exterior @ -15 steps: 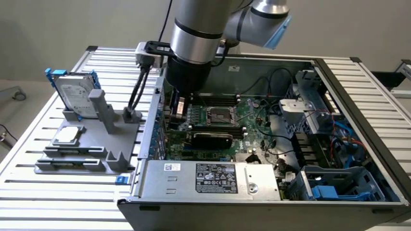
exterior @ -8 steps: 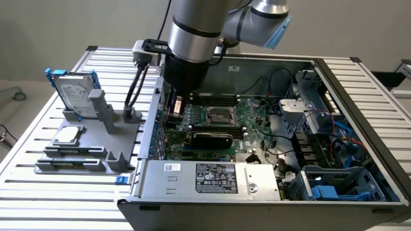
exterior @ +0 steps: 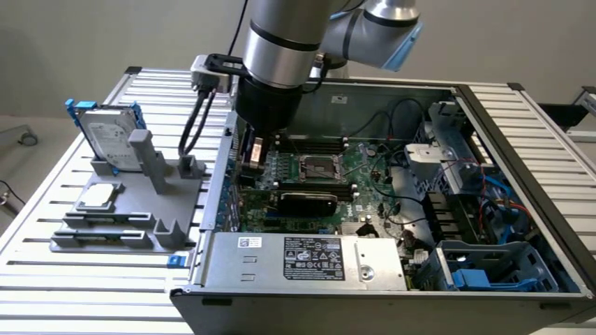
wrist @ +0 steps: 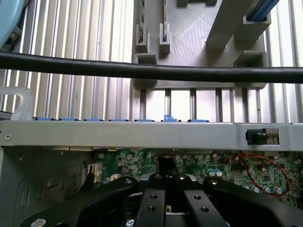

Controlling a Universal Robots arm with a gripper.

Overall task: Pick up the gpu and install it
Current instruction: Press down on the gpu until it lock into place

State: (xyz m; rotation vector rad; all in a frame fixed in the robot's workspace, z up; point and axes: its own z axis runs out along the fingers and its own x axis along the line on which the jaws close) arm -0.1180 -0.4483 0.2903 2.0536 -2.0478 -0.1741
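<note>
The pincer (exterior: 250, 159), closed, sits inside the computer case (exterior: 373, 299) by its side wall, gpu (exterior: 308, 202) near, black cable (exterior: 194, 125) hanging outside.

- The arm (exterior: 279, 42) runs out past the top edge of the exterior view.
- The gripper (exterior: 253, 155) is mostly hidden behind the arm's dark end, down inside the computer case (exterior: 391, 296).
- In the wrist view the picture's edge cuts off the gripper (wrist: 166, 178).
- Only the black top of the gpu (exterior: 308, 202) shows; if it sits fully in its slot cannot be told.
- A blurry black cable (wrist: 151, 71) hides a strip of the grey holder (wrist: 189, 28).
- A grey post (exterior: 144, 150) hides part of the hard drive (exterior: 105, 132).
- The words on the power box label (exterior: 313, 258) are too small to read.
</note>
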